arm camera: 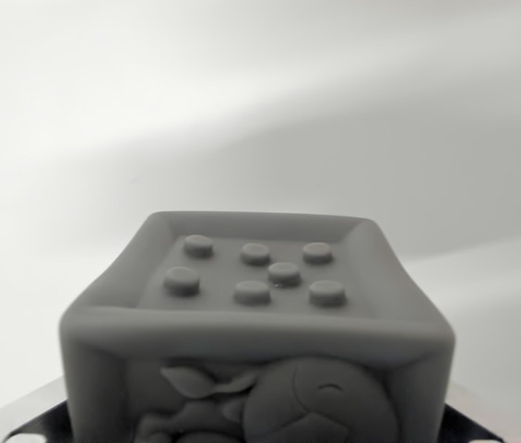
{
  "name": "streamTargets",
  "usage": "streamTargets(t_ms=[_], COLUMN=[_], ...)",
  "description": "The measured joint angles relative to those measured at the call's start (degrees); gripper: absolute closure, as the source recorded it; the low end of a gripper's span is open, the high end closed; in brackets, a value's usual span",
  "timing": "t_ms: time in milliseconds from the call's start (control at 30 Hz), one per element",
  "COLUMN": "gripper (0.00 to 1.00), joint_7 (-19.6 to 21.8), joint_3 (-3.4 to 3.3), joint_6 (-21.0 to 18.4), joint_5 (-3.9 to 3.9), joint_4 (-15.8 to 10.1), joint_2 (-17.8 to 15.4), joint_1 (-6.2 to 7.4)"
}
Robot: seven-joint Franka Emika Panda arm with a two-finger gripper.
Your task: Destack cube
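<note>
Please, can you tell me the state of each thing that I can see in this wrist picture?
Grey soft-looking cube with seven raised dots on top: upright, dotted face up, very close to the camera.
Gripper fingers, dark metal tips at the bottom corners: flanking the cube; whether they grip it cannot be told.

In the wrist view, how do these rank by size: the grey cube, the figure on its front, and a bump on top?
1. grey cube
2. figure, cut off by the picture's bottom edge
3. bump; all seven look alike, and the front ones may seem larger only because they are nearer.
</note>
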Motion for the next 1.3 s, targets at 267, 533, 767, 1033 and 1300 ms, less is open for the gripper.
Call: streamTargets(t_ms=[267, 533, 767, 1033, 1300], gripper=[1.0, 1.0, 1.0, 1.0, 1.0], joint_7=[4.8, 5.1, 5.1, 5.1, 5.1], joint_3=[0.0, 0.0, 0.0, 0.13, 0.24], joint_6=[1.4, 5.2, 8.3, 10.7, 12.2], joint_5=[0.0, 0.02, 0.09, 0.13, 0.13], joint_4=[-1.6, -1.3, -0.6, 0.2, 0.8], joint_2=[-0.2, 4.0, 7.7, 11.0, 13.1], joint_1=[1.51, 1.67, 1.66, 1.58, 1.45])
